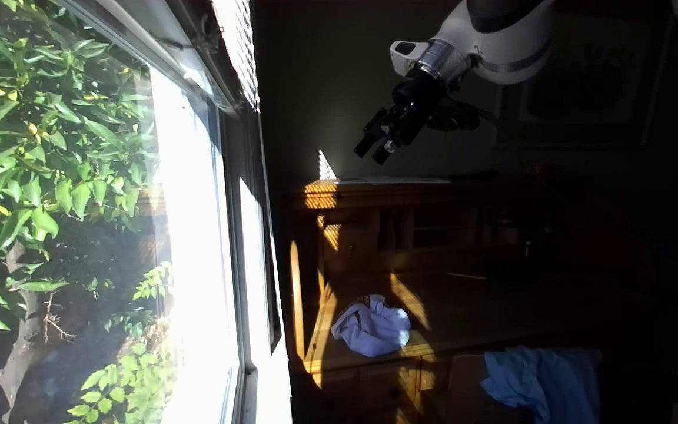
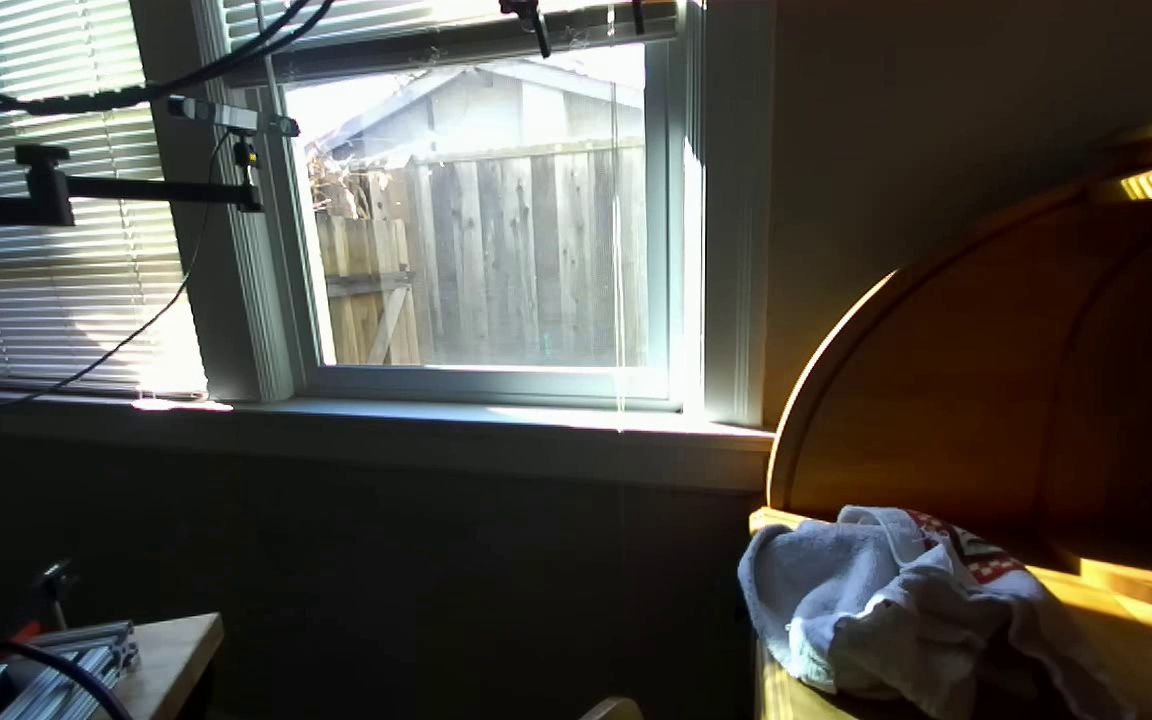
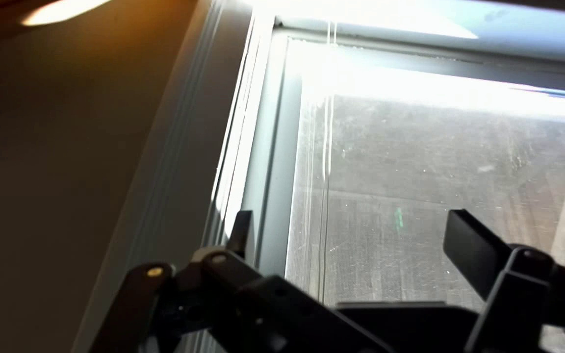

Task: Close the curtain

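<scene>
- Finding the white curtain (image 2: 386, 50) raised at the top of the window (image 2: 496, 385), with thin slats sunlit above and stacked in a darker band below.
- Seeing pale cords (image 2: 617, 220) hanging down in front of the glass (image 3: 410, 171).
- Noting the fingers (image 3: 476, 250) spread wide, apart from the curtain in an exterior view.
- Making out black cables (image 2: 86, 102) and a black bracket (image 2: 51, 200) in front of a neighbouring white blind (image 2: 46, 310), lowered to the sill (image 2: 416, 408).
- Spotting a crumpled pale cloth (image 1: 371, 330) on the wooden tabletop (image 1: 408, 297), striped with sunlight, and a blue cloth (image 1: 545, 380) draped nearby.
- Catching metal bars (image 2: 91, 660) on another tabletop (image 2: 176, 650).
- Looking past the glass to a wooden fence (image 2: 496, 250), and inward to a dark wall (image 2: 416, 560).
</scene>
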`<state>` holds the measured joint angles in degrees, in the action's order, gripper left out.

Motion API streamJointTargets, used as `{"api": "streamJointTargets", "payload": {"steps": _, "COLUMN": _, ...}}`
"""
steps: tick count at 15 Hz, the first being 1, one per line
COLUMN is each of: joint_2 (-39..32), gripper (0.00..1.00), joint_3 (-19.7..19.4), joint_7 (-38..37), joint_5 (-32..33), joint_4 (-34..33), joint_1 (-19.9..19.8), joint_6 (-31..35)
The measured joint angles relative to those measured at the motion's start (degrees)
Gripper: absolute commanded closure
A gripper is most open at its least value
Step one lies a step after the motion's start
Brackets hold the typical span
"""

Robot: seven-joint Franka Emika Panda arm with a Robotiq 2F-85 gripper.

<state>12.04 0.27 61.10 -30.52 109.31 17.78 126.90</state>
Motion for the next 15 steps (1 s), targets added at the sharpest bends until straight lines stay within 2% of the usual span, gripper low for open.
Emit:
{"api": "streamJointTargets", "payload": {"steps": 4, "joint_2": -4.8, "gripper": 0.00, "joint_3": 0.5, "joint_7": 13.6, "joint_5": -12.1, "joint_4": 0.6, "joint_1": 0.1, "joint_6": 1.8}}
{"api": "streamJointTargets", "payload": {"steps": 7, "joint_2": -8.5, "gripper": 0.00, "joint_3": 2.0, "joint_7": 21.2, "joint_5": -17.2, "joint_4": 1.4, "joint_1": -0.7, "joint_6": 1.4}}
{"api": "streamJointTargets", "payload": {"steps": 11, "joint_2": -13.0, "gripper": 0.00, "joint_3": 5.2, "joint_7": 22.1, "joint_5": -18.6, "joint_4": 1.6, "joint_1": -2.0, "joint_6": 1.9}}
{"api": "streamJointTargets", "payload": {"steps": 15, "joint_2": -16.5, "gripper": 0.00, "joint_3": 7.8, "joint_7": 18.0, "joint_5": -19.7, "joint_4": 1.5, "joint_1": -2.6, "joint_6": 7.0}}
